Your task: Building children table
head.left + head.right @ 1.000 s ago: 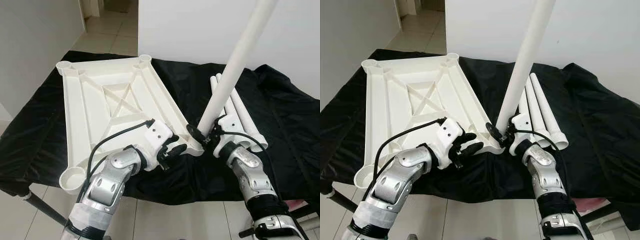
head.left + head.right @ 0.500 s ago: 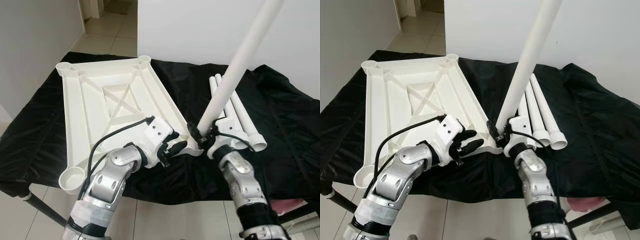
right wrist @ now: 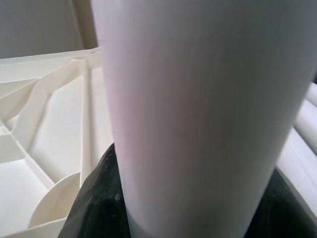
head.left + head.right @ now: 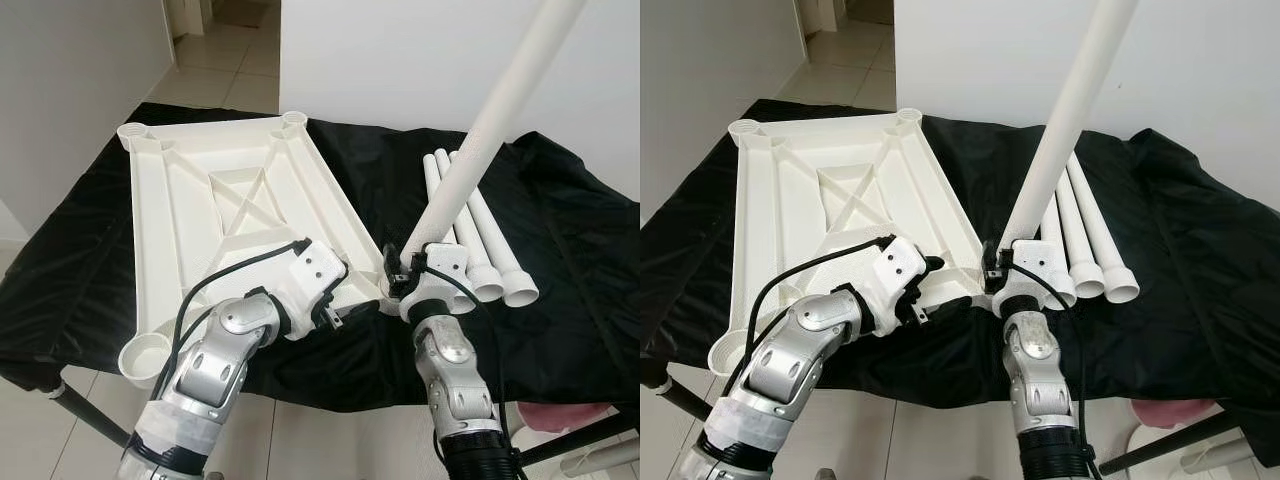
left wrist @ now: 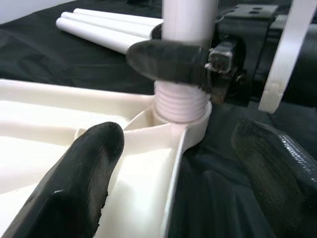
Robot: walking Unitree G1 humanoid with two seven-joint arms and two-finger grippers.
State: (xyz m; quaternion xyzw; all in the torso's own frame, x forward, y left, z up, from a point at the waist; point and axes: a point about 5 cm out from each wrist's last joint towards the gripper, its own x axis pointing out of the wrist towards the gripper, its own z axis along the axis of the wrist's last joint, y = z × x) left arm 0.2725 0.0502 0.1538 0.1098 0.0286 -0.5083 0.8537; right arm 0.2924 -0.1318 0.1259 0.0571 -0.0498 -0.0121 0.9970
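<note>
A white tabletop [image 4: 230,200] lies upside down on the black cloth, with a round socket at each corner. My right gripper [image 4: 402,278] is shut on a long white leg [image 4: 480,140] near its lower end. The leg stands tilted, and its threaded end [image 5: 181,99] sits in the near right corner socket [image 5: 190,124]. My left gripper [image 5: 178,163] is open and straddles the tabletop's rim just beside that socket, one finger inside the rim and one outside over the cloth. The right wrist view looks along the leg [image 3: 198,109] with the tabletop [image 3: 49,99] behind it.
Three spare white legs [image 4: 480,250] lie side by side on the cloth to the right of the corner. The black cloth [image 4: 580,260] drapes over the table's edges. A white wall stands behind and tiled floor lies below. A dark stand pole [image 4: 85,420] slants at lower left.
My right arm has swung left and brought the leg's lower end into the corner socket, leaning it a little further right. My left gripper has stayed over the rim beside the socket.
</note>
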